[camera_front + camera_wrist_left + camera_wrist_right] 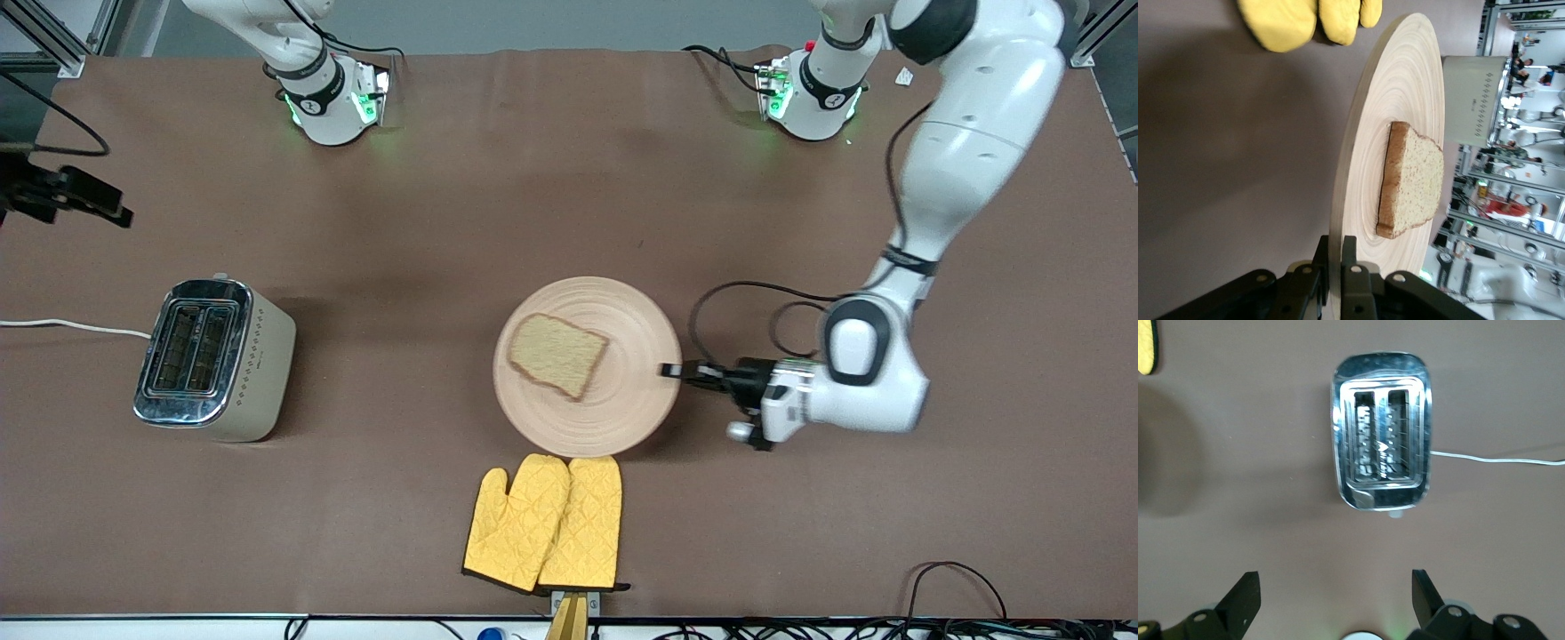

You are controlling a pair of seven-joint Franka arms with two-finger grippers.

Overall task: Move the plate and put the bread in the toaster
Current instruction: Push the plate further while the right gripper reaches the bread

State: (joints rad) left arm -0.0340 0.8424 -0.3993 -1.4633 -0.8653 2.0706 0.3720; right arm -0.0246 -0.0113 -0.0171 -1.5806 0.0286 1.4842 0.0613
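Note:
The light tan wooden plate (613, 400) is held up over mid-table with the slice of brown bread (558, 355) on it. My left gripper (671, 370) is shut on the plate's rim at the edge toward the left arm's end of the table. In the left wrist view the fingers (1350, 250) pinch the rim of the plate (1405, 87), and the bread (1411, 183) lies just past them. The cream toaster (213, 356) stands toward the right arm's end, both slots empty. My right gripper (1335, 587) is open and empty, high over the table, looking down on the toaster (1382, 430).
A pair of yellow oven mitts (547, 524) lies just nearer to the front camera than the plate. The toaster's white cord (71, 325) runs off the table's end. Open brown table lies between the plate and the toaster.

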